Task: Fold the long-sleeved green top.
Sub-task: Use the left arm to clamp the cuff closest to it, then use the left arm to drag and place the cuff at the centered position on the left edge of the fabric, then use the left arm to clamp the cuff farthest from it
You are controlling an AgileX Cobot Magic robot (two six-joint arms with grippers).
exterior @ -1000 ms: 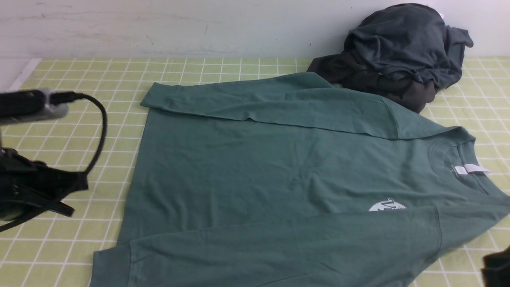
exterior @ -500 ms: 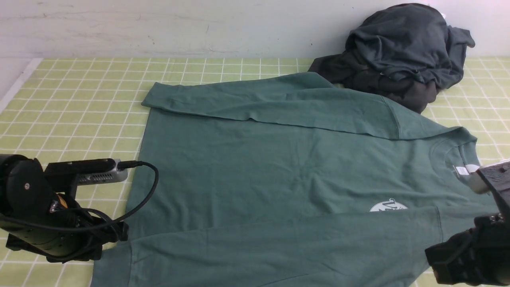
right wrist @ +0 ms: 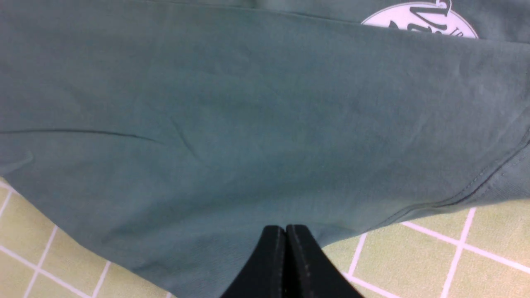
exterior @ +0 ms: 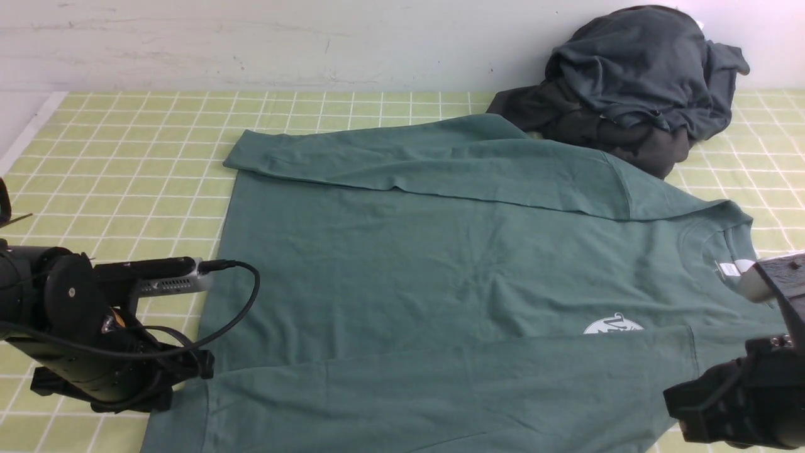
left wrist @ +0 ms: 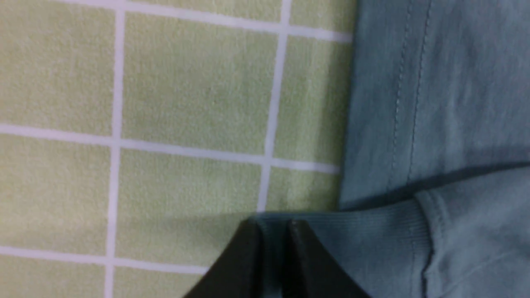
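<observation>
- The green long-sleeved top (exterior: 440,270) lies flat on the yellow-green checked surface (exterior: 126,126), front side up, hem toward the robot's left and collar toward its right; it takes up most of the middle of the surface
- The far sleeve (exterior: 409,160) is folded across the back of the body; the near sleeve (exterior: 440,390) lies along the front edge, just below the white logo (exterior: 611,326)
- A white label (exterior: 732,267) shows inside the collar
- The left end effector (left wrist: 273,225) sits low at the near-left corner of the top; its two black fingers are drawn close with a sliver of the ribbed cuff (left wrist: 372,244) pinched between them
- The right end effector (right wrist: 285,229) is down at the near-right edge of the top, by the shoulder seam; its fingers are pressed together right at the cloth's border; no cloth is caught between them
- A black cable (exterior: 248,296) loops from the left wrist out over the hem side of the top
- A heap of dark clothes (exterior: 635,75) is piled at the far right against the wall, touching the top's far shoulder
</observation>
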